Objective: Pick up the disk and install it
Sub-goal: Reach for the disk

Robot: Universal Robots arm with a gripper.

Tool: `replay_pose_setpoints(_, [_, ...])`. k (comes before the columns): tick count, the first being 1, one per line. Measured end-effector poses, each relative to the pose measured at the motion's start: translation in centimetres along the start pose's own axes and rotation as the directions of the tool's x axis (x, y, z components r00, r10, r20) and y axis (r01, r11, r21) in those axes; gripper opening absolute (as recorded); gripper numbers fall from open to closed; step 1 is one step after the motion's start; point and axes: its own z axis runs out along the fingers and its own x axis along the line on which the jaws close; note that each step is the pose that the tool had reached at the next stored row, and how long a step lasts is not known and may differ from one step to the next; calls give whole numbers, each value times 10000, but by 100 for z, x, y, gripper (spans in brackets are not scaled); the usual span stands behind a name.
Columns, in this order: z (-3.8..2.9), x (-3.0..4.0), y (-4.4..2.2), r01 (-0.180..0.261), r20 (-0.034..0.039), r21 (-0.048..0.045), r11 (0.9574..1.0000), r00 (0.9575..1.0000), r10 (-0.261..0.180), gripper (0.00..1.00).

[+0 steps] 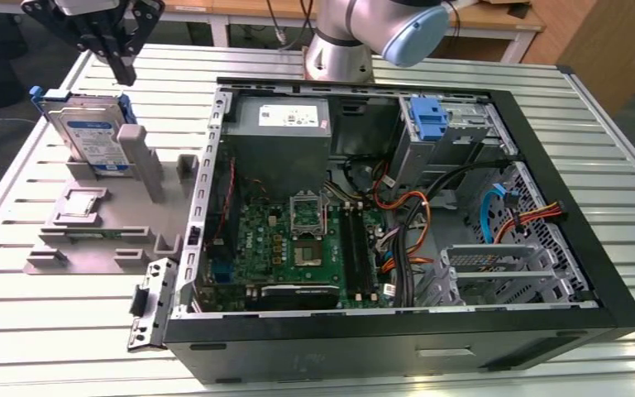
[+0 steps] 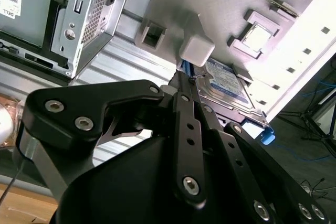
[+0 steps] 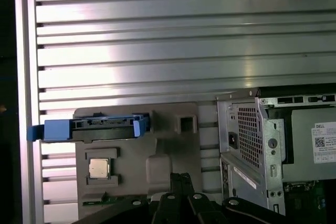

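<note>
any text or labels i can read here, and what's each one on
disk: blue-and-white label, print too small to read
power supply: white label with a square code, print too small to read
motherboard: markings too small to read
Nothing here can be quoted with confidence.

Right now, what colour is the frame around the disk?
The disk's bracket is blue; first wrist view shows it best.

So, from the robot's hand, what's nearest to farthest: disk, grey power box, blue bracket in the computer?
From the hand:
1. Disk, just below it.
2. Grey power box, inside the computer.
3. Blue bracket, toward the exterior view's right.
</note>
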Motion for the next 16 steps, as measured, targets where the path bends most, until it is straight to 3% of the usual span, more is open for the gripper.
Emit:
replay_pose_setpoints(5, [7, 71, 15, 1, 0, 0, 10000, 10000, -1, 10])
replay_pose_setpoints(16, [12, 319, 26, 0, 0, -1, 10000, 10000, 0, 10])
